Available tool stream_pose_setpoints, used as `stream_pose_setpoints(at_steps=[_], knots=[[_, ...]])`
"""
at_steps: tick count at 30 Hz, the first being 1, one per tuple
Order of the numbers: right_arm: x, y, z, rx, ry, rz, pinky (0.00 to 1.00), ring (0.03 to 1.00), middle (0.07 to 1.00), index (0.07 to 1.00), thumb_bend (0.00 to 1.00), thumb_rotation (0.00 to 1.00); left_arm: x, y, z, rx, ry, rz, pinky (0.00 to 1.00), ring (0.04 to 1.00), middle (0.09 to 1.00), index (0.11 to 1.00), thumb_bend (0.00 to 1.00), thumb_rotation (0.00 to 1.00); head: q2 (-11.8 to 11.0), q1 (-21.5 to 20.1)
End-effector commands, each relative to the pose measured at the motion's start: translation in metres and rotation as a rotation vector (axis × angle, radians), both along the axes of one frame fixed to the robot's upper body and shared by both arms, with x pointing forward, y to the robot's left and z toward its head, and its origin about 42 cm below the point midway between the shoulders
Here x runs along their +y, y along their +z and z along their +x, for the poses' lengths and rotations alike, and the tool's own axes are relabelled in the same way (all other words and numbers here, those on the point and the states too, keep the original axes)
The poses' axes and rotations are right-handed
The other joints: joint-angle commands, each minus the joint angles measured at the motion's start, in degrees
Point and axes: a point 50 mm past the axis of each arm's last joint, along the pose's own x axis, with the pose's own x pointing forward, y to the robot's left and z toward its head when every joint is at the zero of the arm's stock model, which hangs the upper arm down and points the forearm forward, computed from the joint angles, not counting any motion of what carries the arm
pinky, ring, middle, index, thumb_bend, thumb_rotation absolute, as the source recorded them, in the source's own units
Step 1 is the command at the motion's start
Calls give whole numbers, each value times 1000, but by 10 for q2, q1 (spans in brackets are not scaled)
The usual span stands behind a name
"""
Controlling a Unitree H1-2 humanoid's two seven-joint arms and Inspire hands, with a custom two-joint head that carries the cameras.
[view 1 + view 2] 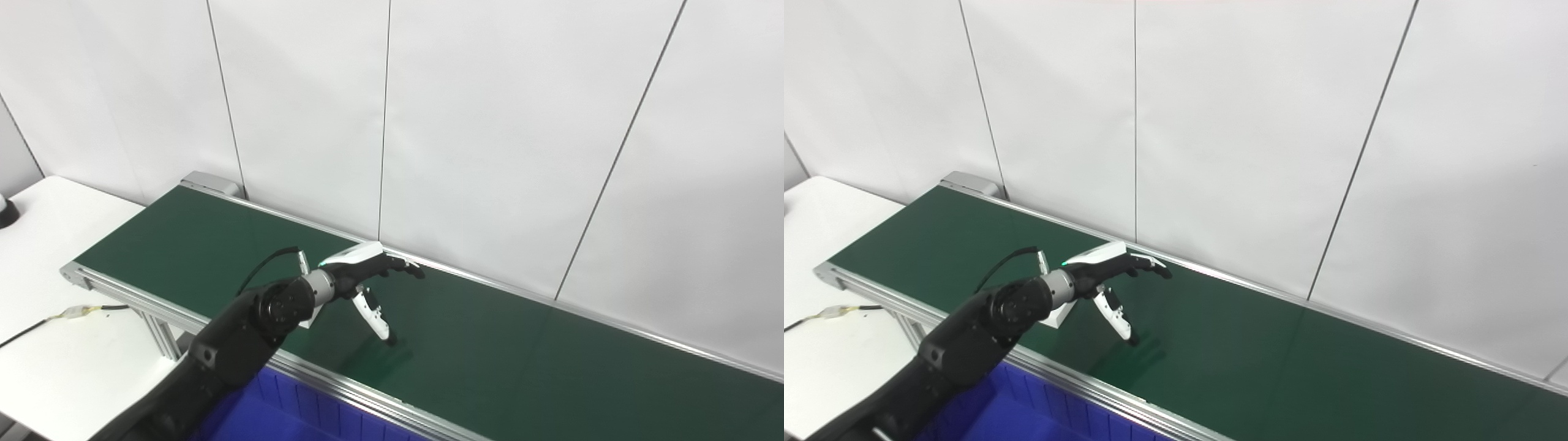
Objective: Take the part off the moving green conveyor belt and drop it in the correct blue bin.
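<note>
The left hand is reaching out over the green conveyor belt, its arm entering from the lower left and crossing above the belt's near aluminium rail. The hand is spread open and is gripping nothing: the fingers are extending forward toward the far rail, and the thumb is angling downward with its tip well above the belt surface. A small white part is lying on the belt near the front edge, directly under the wrist and largely hidden by it, so only one pale corner is showing; its shape cannot be determined. The hand is not touching this part. A blue bin is sitting below the near rail at the bottom of both views, partly covered by the forearm; only ribbed inner walls and bare blue floor are showing, and no contents are visible in the exposed portion. A white table is standing to the left of the conveyor, with a cable running across it. White wall panels are standing behind the belt
</note>
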Motion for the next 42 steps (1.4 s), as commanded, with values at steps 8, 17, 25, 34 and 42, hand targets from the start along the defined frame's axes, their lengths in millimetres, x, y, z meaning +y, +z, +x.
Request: stream_pose_setpoints(at_steps=[8, 17, 25, 34, 42], knots=[[5, 11, 4, -83, 1, 32, 600, 712, 791, 845, 454, 749, 11, 34, 28, -131, -13, 168, 867, 912, 887, 824, 893, 56, 3, 0], [7, 11, 3, -83, 3, 38, 600, 714, 792, 847, 439, 742, 33, 33, 32, -117, 0, 341, 943, 914, 888, 840, 913, 77, 1, 1], [8, 12, 3, -87, 3, 41, 595, 710, 789, 848, 433, 739, 45, 32, 29, -110, 13, 382, 984, 917, 880, 836, 947, 84, 5, 5], [7, 14, 0, -91, 3, 44, 596, 711, 788, 846, 423, 732, 58, 23, 18, -77, 19, 446, 974, 920, 893, 856, 949, 134, 11, 6], [7, 16, -2, -96, 8, 42, 606, 713, 793, 850, 404, 724, 65, 13, 12, -34, 40, 509, 1000, 933, 894, 875, 959, 163, 14, 4]])
